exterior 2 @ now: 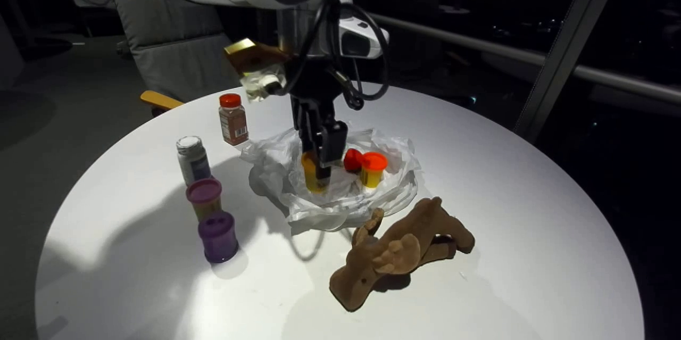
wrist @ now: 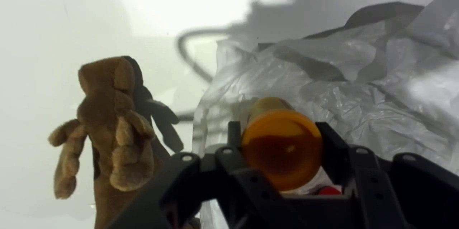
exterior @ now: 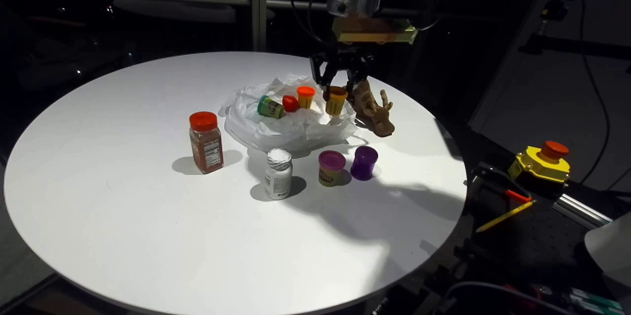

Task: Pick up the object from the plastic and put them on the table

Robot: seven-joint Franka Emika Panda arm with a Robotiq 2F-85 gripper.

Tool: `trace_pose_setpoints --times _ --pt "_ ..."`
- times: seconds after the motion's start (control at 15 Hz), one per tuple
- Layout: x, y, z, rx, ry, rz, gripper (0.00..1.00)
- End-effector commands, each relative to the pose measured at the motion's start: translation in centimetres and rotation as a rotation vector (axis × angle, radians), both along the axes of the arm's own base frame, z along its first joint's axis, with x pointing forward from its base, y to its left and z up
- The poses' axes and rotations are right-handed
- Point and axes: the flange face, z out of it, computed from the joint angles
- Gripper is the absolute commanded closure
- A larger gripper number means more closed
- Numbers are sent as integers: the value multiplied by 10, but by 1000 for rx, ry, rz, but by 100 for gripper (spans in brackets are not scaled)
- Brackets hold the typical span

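My gripper (exterior: pixel 338 92) is shut on an orange-lidded tub (exterior: pixel 334 105), an object over the crumpled white plastic (exterior: pixel 291 136). In the wrist view both fingers press the rim of its orange lid (wrist: pixel 281 150). Whether the tub's base touches the film I cannot tell. Also on the plastic are a red-lidded yellow tub (exterior 2: pixel 373 171), a red piece (exterior 2: pixel 353 160) and a green tub (exterior: pixel 270 107) tipped on its side. The white table (exterior: pixel 148 236) bears a red-capped jar (exterior: pixel 206 143), a white bottle (exterior: pixel 279 177), a pink-lidded tub (exterior: pixel 331 168) and a purple tub (exterior: pixel 364 163).
Close beside the plastic lies a brown plush moose (exterior 2: pixel 404 252), also seen left of the gripper in the wrist view. A grey chair (exterior 2: pixel 173 42) stands behind the table. Past the table's edge are a yellow box with a red button (exterior: pixel 542 163) and a pencil (exterior: pixel 505 216).
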Motion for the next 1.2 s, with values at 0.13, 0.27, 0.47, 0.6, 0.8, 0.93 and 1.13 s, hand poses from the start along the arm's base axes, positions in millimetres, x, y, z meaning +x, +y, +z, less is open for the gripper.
trace_pose_setpoints --times 0.13,0.27,0.47,0.6,0.8,0.93,1.13 --pt "-105 17 29 36 -29 -34 71" --pt "-124 4 13 50 -3 -88 71" --pt "-139 -14 -17 58 9 -146 71" --pt "-138 -26 -30 63 7 -176 71" --pt "-133 -36 -49 58 30 -207 71" --pt "-132 -39 -55 46 52 -216 24" --pt "-125 -37 -42 29 58 -219 8"
